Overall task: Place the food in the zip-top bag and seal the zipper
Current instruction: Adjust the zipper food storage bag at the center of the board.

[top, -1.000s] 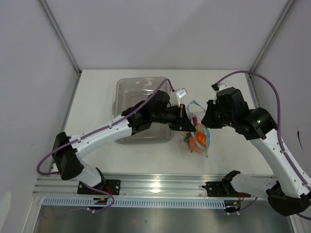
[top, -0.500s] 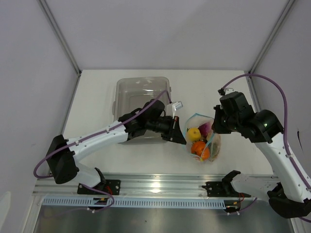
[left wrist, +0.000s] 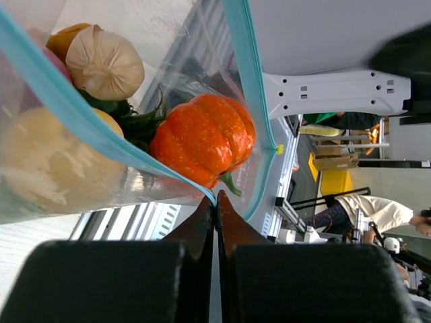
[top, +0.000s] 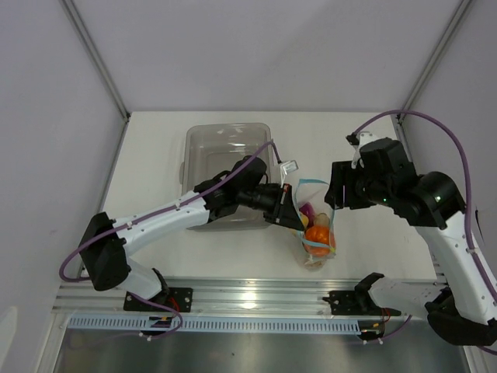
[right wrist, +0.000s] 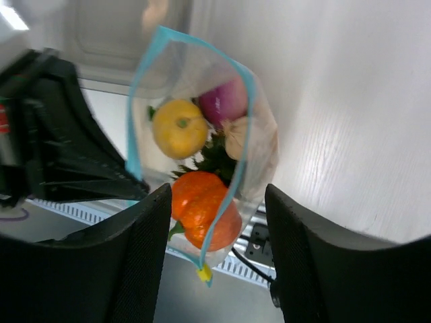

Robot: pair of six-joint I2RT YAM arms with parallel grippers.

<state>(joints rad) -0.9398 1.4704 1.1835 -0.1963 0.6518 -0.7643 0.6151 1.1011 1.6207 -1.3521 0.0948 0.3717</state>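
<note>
The zip-top bag (top: 315, 233) hangs just off the tray's (top: 225, 134) near right corner. Its mouth gapes, so the zipper (right wrist: 134, 128) is not yet sealed. Inside are an orange pumpkin (right wrist: 205, 212), a yellow lemon (right wrist: 178, 128), a purple onion (right wrist: 224, 101), a pale garlic bulb and a green sprig (right wrist: 215, 158). The left gripper (left wrist: 215, 202), reaching across the tray's right edge, is clamped tight on the zipper, probably to steady the mouth for closing. The right gripper (right wrist: 217, 195) hovers on the bag's side away from the tray, jaws spread wide, gripping nothing. No food shows in the tray's visible part.
</note>
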